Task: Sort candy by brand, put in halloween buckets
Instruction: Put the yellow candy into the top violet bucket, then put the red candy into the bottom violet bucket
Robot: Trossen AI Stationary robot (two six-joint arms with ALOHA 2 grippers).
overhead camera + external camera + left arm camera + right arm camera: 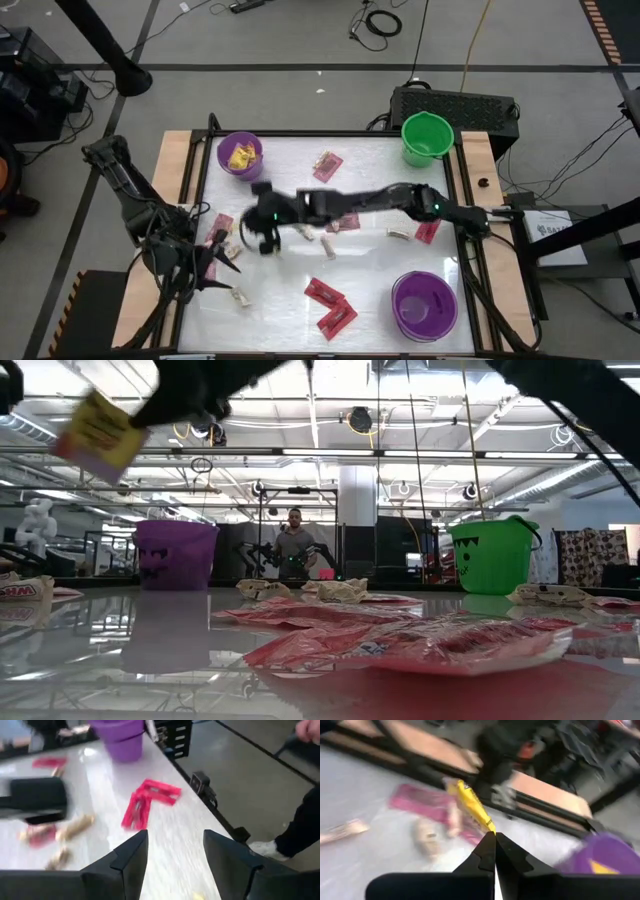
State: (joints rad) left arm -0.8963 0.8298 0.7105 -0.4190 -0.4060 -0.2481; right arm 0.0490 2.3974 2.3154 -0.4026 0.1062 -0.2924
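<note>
My right hand (495, 836) is pinching a yellow packet (470, 806) by one corner, above the bench (370, 290), short of the purple bucket (240, 156) holding yellow ones. That thin grip could be slipping, dropping it among pink packets (415, 799). My left hand (175, 851) is waiting with fingers apart.

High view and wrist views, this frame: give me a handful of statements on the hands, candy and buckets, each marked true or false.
1. The right hand is shut on a yellow packet. True.
2. The left hand is shut on a red packet. False: it is open and empty, with the red packets lying on the table beyond it.
3. The purple bucket near the left arm has yellow candy in it. True.
4. The green bucket holds red packets. False: no candy shows inside it.
5. The right arm reaches across the table toward the left side. True.
</note>
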